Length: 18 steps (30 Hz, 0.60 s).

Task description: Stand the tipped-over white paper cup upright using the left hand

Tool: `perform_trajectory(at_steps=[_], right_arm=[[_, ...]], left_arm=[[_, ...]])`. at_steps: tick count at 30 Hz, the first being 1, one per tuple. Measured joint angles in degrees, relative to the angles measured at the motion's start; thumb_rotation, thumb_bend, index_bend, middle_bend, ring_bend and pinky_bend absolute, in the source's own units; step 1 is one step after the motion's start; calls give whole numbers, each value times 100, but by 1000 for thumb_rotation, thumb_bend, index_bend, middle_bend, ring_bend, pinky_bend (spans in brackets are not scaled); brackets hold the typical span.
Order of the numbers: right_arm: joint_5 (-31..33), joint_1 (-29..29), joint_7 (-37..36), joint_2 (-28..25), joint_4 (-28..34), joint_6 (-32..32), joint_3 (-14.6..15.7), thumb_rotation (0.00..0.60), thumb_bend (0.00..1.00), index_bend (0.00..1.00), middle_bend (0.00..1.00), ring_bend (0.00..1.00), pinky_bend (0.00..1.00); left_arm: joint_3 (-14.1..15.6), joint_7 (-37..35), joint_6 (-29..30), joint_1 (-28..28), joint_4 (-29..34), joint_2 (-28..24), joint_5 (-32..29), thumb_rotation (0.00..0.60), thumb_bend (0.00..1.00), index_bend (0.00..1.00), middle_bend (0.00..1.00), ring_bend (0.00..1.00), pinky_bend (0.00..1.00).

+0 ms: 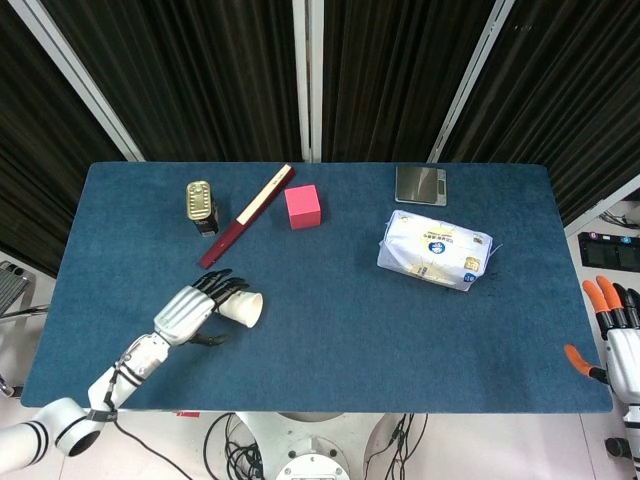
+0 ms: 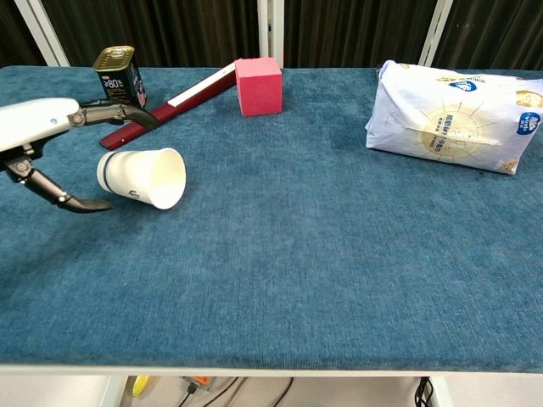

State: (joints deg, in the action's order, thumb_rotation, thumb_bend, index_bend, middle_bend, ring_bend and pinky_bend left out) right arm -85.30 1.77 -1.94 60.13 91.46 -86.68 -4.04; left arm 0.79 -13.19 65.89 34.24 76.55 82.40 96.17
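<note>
The white paper cup [image 1: 242, 308] [image 2: 142, 176] lies on its side on the blue table [image 1: 350, 330], at the front left. Its mouth points right and toward the chest camera. My left hand [image 1: 185, 312] [image 2: 38, 119] is at the cup's closed end with its fingers spread wide. In the chest view the upper fingers [image 2: 114, 112] reach over the cup with a gap showing, and the thumb [image 2: 68, 199] lies low to the cup's left. My right hand [image 1: 620, 335] hangs off the table's front right corner, fingers apart and holding nothing.
A tin can [image 1: 201, 205] [image 2: 120, 82] and a long dark-red box [image 1: 245, 215] [image 2: 182, 97] lie just behind the cup. A pink cube [image 1: 302, 206] stands mid-back, a white tissue pack [image 1: 436, 249] at the right, and a small scale [image 1: 420, 185] by the far edge.
</note>
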Motion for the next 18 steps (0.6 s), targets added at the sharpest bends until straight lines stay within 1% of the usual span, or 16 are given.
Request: perform_trajectory(at_steps=[2,3,5,6,8,9,13,15,18], right_arm=[[6,8,-2,7,-6,16,-4,600,176,0,0,0,0],[10,15,-2,11,-8,31,-4,600,176,0,0,0,0],[11,24,1,17,-14,49,-2,600,176,0,0,0,0],[10,26,0,19,-20,53,1,600,176,0,0,0,0],[13,27,-13,19,-28,53,-2,600,176,0,0,0,0],[20,27,-24,17,-34,53,-6,600,176,0,0,0,0],[46,25,-70,11,-68,65,-13,600,176,0,0,0,0],[56,28,-97,17,-98,82,-12,600,176,0,0,0,0],[68,36,-114,31,-131,111,-11,600,176,0,0,0,0]], left_arm=[[-88,663,-288,103,387,-168,-188,600,177,111,87,0,107],[-154,1116,-497,178,638,-268,-361,600,176,111,87,0,107],[-255,1791,-813,298,981,-396,-692,600,173,111,88,0,107],[-321,2225,-1021,382,1187,-465,-965,600,173,111,91,0,107],[-415,2813,-1298,510,1452,-539,-1431,600,172,111,101,0,107],[-473,3147,-1457,597,1598,-571,-1757,600,173,111,107,0,107],[-620,3924,-1837,884,1961,-623,-2726,600,173,111,159,0,109],[-656,4211,-1965,1031,2109,-644,-3118,600,173,117,180,0,109],[-655,4480,-2060,1193,2272,-677,-3527,600,173,140,202,0,109]])
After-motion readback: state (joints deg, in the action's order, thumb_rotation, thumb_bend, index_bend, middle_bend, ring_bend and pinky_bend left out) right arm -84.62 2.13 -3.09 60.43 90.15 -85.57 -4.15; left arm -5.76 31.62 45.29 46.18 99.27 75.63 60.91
